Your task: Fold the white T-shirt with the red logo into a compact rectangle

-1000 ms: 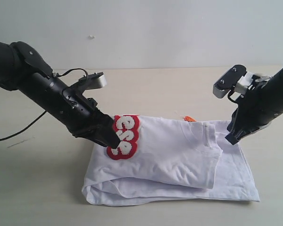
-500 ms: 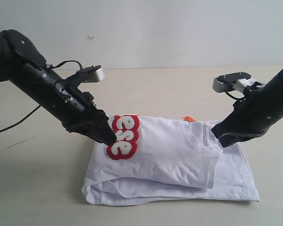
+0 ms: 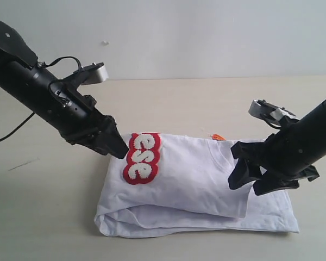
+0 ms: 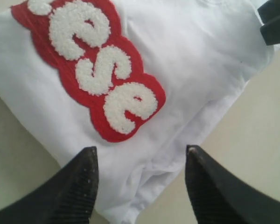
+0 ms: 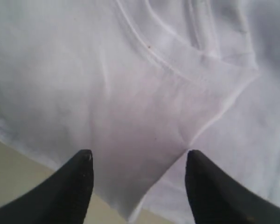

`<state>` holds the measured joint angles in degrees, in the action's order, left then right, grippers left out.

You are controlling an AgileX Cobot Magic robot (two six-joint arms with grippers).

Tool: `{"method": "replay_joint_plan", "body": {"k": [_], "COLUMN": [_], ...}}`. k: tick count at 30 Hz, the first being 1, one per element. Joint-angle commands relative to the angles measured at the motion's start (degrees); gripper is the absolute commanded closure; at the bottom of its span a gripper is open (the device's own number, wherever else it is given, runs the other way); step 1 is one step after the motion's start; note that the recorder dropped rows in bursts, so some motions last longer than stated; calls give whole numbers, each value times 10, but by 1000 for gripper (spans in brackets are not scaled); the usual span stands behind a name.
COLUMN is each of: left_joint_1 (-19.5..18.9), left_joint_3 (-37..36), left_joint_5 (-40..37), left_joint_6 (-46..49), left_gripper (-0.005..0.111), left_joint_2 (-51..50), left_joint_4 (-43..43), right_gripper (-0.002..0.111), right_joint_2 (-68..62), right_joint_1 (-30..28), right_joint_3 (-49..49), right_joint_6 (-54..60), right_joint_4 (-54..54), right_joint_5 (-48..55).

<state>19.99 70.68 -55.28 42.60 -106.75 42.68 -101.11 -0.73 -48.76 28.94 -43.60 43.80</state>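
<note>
White cotton tee [image 3: 152,217] lies part-folded mid table [image 3: 206,98]. The red logo [image 3: 141,157] is face up at its left end, and an orange tag [image 3: 218,137] peeks out at the far edge.

L gripper [image 3: 117,148] sits at the far-left edge just beside the logo, jaws apart, nothing betw. them. R gripper [image 3: 251,176] hangs over the right part by the loose flap [image 3: 233,201], jaws spread too, empty.

Looks like you're abt to pinch both ends for the next fold. To do it well:
- take all layers at the edge, not just the top ply
- keep L pads off the fuzzy patch
- lift both ends level so the block doesn't skew

Ext. view gives the whole outline & the ragged near-right corner. Only the L wrist cam shows the stacked edge under its jaws. The R wrist cam shows the collar seam [image 5: 168,65] & the flap's corner lying under its gap.
</note>
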Motion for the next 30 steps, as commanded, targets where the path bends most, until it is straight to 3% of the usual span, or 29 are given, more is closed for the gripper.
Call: {"method": "replay_joint_plan", "body": {"k": [1, 6, 12, 13, 14, 15, 16, 24, 30], "left_joint_1": [15, 16, 17, 18, 18, 18, 18, 18, 18], "left_joint_3": [-1, -1, -1, -1, -1, -1, -1, -1, -1], "left_joint_5": [-5, -5, -3, -1, -1, 0, 1, -13, -22], "left_joint_6": [-5, -6, 4, 7, 10, 11, 13, 18, 20], "left_gripper": [52, 52, 52, 52, 52, 52, 52, 52, 52], "left_joint_2": [-23, -37, -39, -39, -39, -39, -39, -39, -39], "left_joint_4": [3, 12, 17, 17, 17, 17, 16, 12, 9], "right_gripper": [50, 50, 55, 66, 84, 92, 106, 108, 108], "right_joint_2": [2, -19, -91, -96, -96, -95, -94, -16, 29], "right_joint_1": [1, 1, 1, 1, 1, 1, 1, 1, 1], "right_joint_3": [19, 33, 33, 32, 32, 32, 32, -6, -61], "right_joint_6": [43, 43, 186, 211, 225, 224, 234, 263, 196], "right_joint_4": [-55, -60, -245, -254, -252, -249, -249, -249, -194], "right_joint_5": [-5, -26, -15, -7, -1, 3, 19, 34, 47]}}
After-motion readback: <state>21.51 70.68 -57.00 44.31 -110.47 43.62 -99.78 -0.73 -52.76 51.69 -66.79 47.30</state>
